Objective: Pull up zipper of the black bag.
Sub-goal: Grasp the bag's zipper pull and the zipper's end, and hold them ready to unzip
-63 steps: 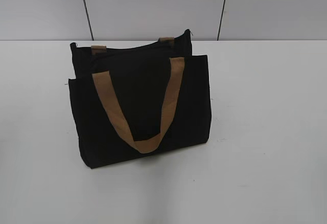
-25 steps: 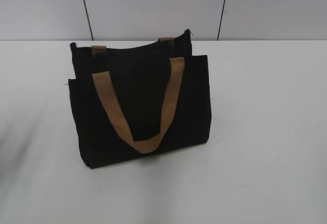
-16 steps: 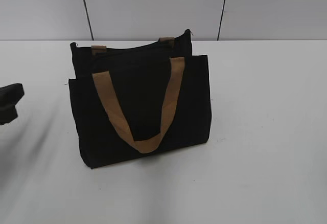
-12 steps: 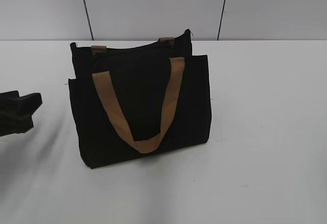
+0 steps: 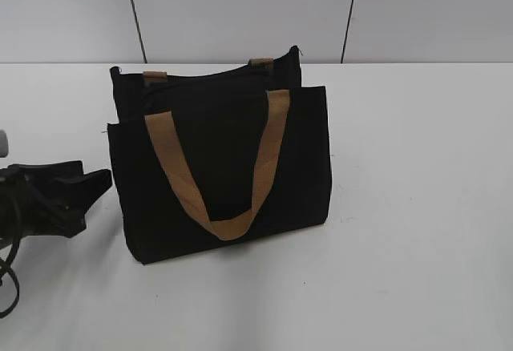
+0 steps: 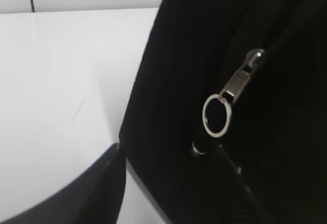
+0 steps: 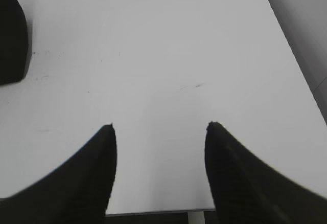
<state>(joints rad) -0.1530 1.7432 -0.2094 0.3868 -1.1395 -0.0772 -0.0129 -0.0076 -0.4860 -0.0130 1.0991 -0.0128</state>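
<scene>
Nothing pulled yet. My left gripper [image 6: 168, 155] is spread wide, closing on the black bag [image 5: 220, 159] from its left end (zipper [image 6: 236, 81] pull and ring dead ahead, ungrasped). Right gripper [image 7: 159, 128] open too, idle over bare table [image 7: 153, 45].

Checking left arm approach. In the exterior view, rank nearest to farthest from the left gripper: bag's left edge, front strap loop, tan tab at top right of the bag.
From the left gripper:
1. Black bag left edge, right beside it.
2. Front strap loop, bag's middle.
3. Tan tab, top right, at the back.
</scene>
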